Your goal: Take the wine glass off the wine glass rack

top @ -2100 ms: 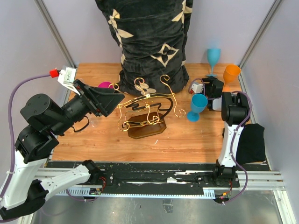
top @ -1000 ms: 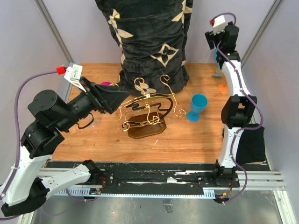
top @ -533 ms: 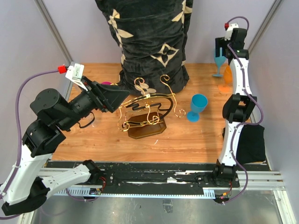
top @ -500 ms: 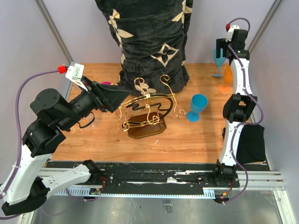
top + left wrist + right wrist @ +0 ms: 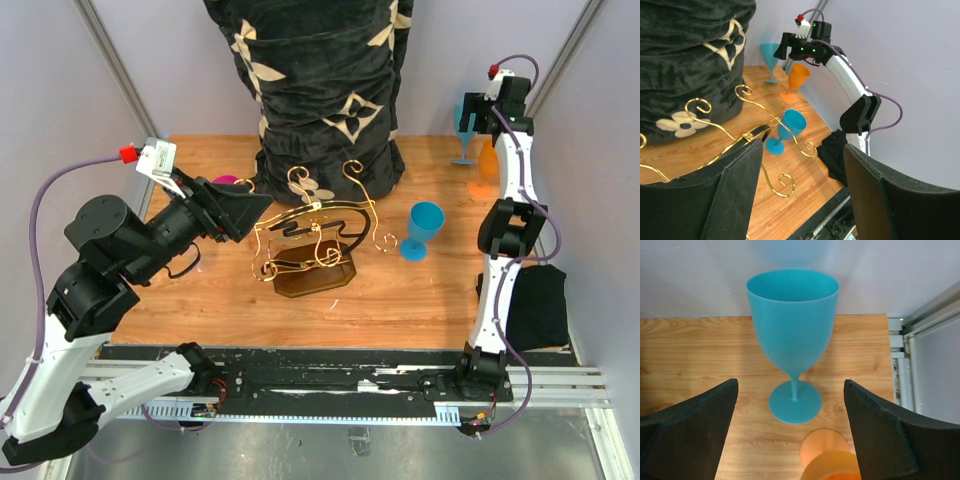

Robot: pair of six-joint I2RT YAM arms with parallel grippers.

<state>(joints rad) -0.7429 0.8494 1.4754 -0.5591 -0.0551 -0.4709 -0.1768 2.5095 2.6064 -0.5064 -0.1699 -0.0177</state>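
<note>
The gold wire rack (image 5: pixel 312 232) stands mid-table on its dark brown base (image 5: pixel 314 274); its scrolled arms show in the left wrist view (image 5: pixel 756 131). A pink glass (image 5: pixel 225 181) shows by the rack's left arm, mostly hidden; I cannot tell if it hangs there. A blue glass (image 5: pixel 424 228) stands upright on the table right of the rack (image 5: pixel 790 125). My left gripper (image 5: pixel 238 208) is open and empty beside the rack's left side (image 5: pixel 802 146). My right gripper (image 5: pixel 490 108) is open, raised at the back right above another blue glass (image 5: pixel 792 315) and an orange glass (image 5: pixel 835 465).
A tall black cushion with cream flowers (image 5: pixel 325 80) stands behind the rack. The second blue glass (image 5: pixel 463 130) and the orange glass (image 5: pixel 487 160) stand in the back right corner by the wall. A black cloth (image 5: pixel 540 305) lies off the table's right edge.
My right arm has risen from beside the blue glass to high over the back right corner, then drifted slightly right. My left gripper has barely moved.
</note>
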